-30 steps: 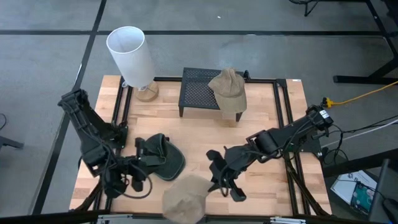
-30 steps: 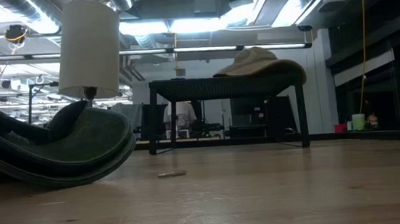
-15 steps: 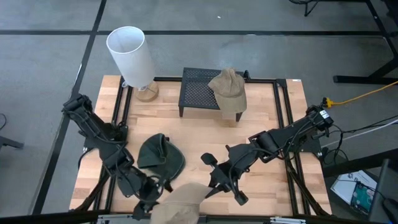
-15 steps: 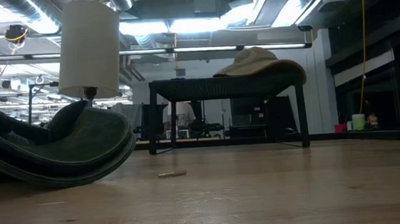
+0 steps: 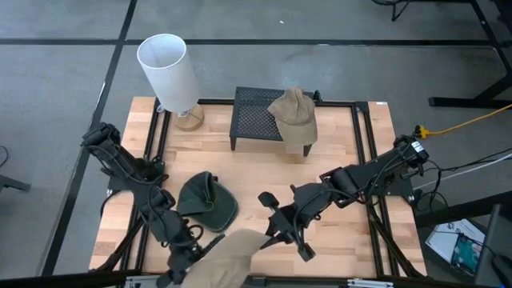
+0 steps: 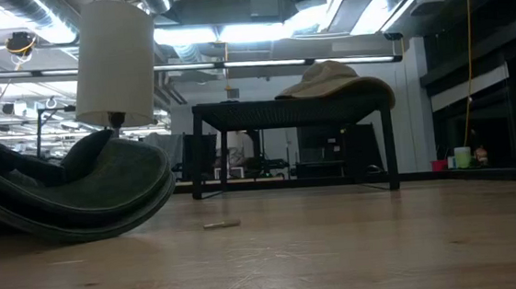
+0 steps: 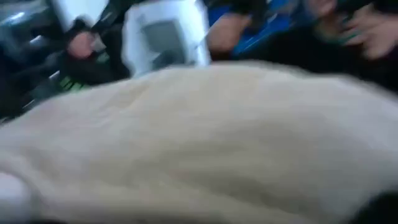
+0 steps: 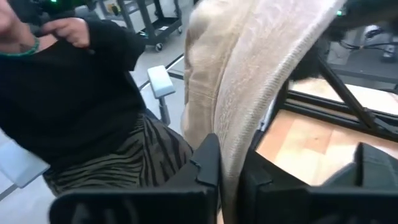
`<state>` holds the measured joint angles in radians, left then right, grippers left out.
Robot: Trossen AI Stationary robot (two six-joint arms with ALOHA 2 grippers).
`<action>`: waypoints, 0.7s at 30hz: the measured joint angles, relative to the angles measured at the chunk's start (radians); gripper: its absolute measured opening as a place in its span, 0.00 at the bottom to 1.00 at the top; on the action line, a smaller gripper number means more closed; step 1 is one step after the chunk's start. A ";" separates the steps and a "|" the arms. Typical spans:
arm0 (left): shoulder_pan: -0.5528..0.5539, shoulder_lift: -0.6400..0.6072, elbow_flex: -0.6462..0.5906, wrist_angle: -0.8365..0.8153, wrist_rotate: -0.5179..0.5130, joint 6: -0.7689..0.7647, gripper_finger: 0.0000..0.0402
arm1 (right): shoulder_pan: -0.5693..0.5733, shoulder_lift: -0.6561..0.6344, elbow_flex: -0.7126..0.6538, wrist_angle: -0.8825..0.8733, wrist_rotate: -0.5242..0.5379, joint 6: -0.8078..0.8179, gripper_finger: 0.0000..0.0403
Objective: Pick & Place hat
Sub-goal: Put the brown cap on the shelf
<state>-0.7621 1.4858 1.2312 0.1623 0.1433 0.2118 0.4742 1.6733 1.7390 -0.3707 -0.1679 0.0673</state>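
Right pincer around beige hat

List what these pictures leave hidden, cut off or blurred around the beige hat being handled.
- Left claw: the left wrist view is blurred and filled by the beige hat, so its fingers do not show.
- Beige hat: the high view's lower edge cuts it off.
- Low view: neither claw nor that hat appears; only the dark green hat and the hat on the stand.
- Right claw: shut on the beige hat.
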 joint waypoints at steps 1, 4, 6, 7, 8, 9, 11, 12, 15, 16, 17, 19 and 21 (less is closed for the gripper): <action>0.001 0.000 0.000 0.019 0.048 -0.001 0.60 | -0.003 -0.001 0.000 -0.001 0.006 -0.001 0.05; -0.001 0.000 0.000 0.052 0.156 -0.005 0.60 | -0.011 -0.001 0.000 0.017 -0.011 -0.006 0.06; -0.001 0.000 0.000 0.050 0.173 -0.013 0.60 | -0.013 -0.001 0.000 0.047 -0.057 -0.021 0.04; -0.001 0.000 0.000 0.046 0.175 -0.018 0.60 | -0.014 -0.001 0.000 0.066 -0.080 -0.035 0.04; -0.001 0.000 0.000 0.043 0.178 -0.026 0.60 | -0.015 -0.001 0.000 0.084 -0.097 -0.045 0.04; -0.001 0.000 0.000 0.042 0.180 -0.030 0.60 | -0.015 -0.001 0.000 0.092 -0.107 -0.051 0.04; -0.001 0.000 0.000 0.045 0.181 -0.031 0.60 | -0.015 -0.009 0.000 0.089 -0.110 -0.054 0.04; -0.001 0.000 0.000 0.054 0.186 -0.024 0.60 | -0.015 -0.013 0.000 0.089 -0.109 -0.053 0.05; -0.003 -0.004 0.000 0.079 0.233 -0.001 0.60 | -0.015 -0.017 0.000 0.115 -0.134 -0.075 0.05; -0.003 -0.008 0.000 0.077 0.236 0.002 0.60 | -0.015 -0.017 0.000 0.138 -0.164 -0.084 0.05; 0.000 -0.012 0.000 0.067 0.233 0.004 0.60 | -0.015 -0.017 0.000 0.157 -0.198 -0.093 0.04; 0.013 -0.018 0.000 0.050 0.229 0.001 0.60 | -0.015 -0.017 0.000 0.180 -0.239 -0.101 0.04; 0.024 -0.019 0.000 0.050 0.239 -0.012 0.60 | -0.014 -0.018 0.000 0.182 -0.241 -0.103 0.04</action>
<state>-0.7381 1.4670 1.2316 0.2119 0.3827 0.1998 0.4599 1.6550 1.7390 -0.1890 -0.4090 -0.0353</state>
